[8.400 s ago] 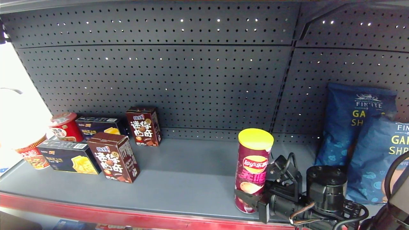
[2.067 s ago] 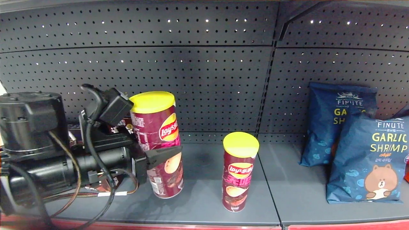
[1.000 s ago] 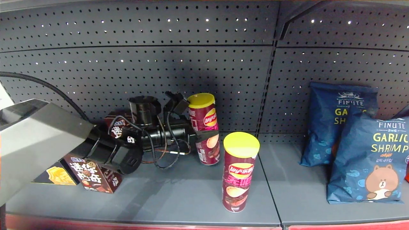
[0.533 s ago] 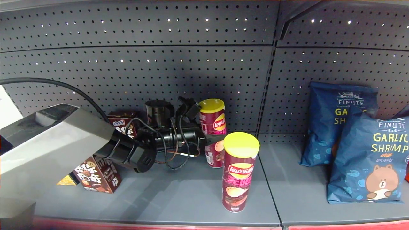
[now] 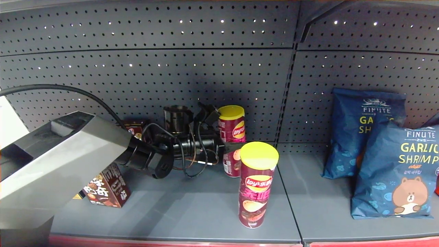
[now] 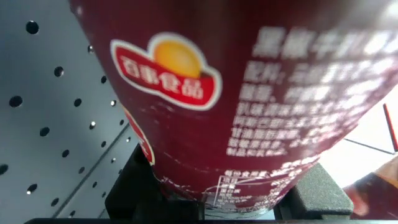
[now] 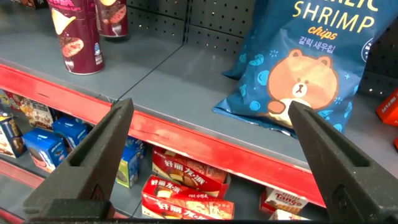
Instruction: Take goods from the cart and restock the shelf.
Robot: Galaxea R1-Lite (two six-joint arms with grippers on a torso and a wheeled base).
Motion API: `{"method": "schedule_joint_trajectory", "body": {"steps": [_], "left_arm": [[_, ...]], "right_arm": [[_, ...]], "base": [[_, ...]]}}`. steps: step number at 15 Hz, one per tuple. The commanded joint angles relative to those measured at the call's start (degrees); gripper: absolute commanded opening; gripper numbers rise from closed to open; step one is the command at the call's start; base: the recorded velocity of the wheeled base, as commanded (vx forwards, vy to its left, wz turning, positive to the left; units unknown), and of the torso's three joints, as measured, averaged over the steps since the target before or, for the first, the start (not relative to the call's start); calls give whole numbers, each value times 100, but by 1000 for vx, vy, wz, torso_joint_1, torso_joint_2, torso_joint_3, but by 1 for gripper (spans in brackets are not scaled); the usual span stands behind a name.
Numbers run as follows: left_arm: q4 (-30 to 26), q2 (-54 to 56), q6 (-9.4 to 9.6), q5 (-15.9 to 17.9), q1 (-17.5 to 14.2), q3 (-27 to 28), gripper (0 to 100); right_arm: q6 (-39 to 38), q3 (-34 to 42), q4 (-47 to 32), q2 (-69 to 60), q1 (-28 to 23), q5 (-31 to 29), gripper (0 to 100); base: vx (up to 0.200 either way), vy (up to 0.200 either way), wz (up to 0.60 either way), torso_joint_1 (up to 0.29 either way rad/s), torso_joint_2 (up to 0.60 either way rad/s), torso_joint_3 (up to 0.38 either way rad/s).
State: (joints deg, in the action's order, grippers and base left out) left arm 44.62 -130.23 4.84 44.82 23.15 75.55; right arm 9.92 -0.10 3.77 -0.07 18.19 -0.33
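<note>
Head view, item in hand: rear chip canister (image 5: 232, 135), upright at the back of the shelf (image 5: 192, 206) near the pegboard back panel (image 5: 171, 79), with the left gripper (image 5: 234, 147) clamping it round the middle; the left wrist view is showing its maroon wall (image 6: 249, 93) pressed close between the jaws. Whether its base is resting on the deck cannot be told. Step, as judged: placing this canister directly behind the front chip canister (image 5: 258, 185). The next move is calling for a flat seating, a release, then a withdrawal clear of neighbouring stock. Right gripper (image 7: 211, 155): hanging before the shelf's red edge, jaws spread wide, holding nothing. Count showing: chip canisters, two; garlic shrimp chip bags (image 5: 398, 171), two, leaning at the right; chocolate biscuit boxes (image 5: 108, 190), two, at the left.
</note>
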Motion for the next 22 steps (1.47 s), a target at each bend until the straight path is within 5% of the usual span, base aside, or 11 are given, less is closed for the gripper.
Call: {"method": "schedule_joint_trajectory", "body": {"steps": [1,8,9,15,19,22], "left_arm": [[-14,-116,35,0,5,136,0],[-50,-152,52,-9,5,127,0],[-50,-152,52,-9,14,127,100],[-41,-108,289,-26,5,-5,100],[65,244,659,-211,-118,-769,100],[460,411,703,-264,-302,-1279,100]], "right_arm": [[1,1,1,7,0,-2,100],[1,-8,1,7,0,-2,100],[1,1,1,7,0,-2,100],[1,1,1,7,0,-2,100],[1,1,1,7,0,-2,100],[10,-8,1,7,0,77,100]], "base": [[0,0,0,0,0,0],[0,0,0,0,0,0],[0,0,0,0,0,0],[0,0,0,0,0,0],[0,0,0,0,0,0],[0,0,0,0,0,0]]}}
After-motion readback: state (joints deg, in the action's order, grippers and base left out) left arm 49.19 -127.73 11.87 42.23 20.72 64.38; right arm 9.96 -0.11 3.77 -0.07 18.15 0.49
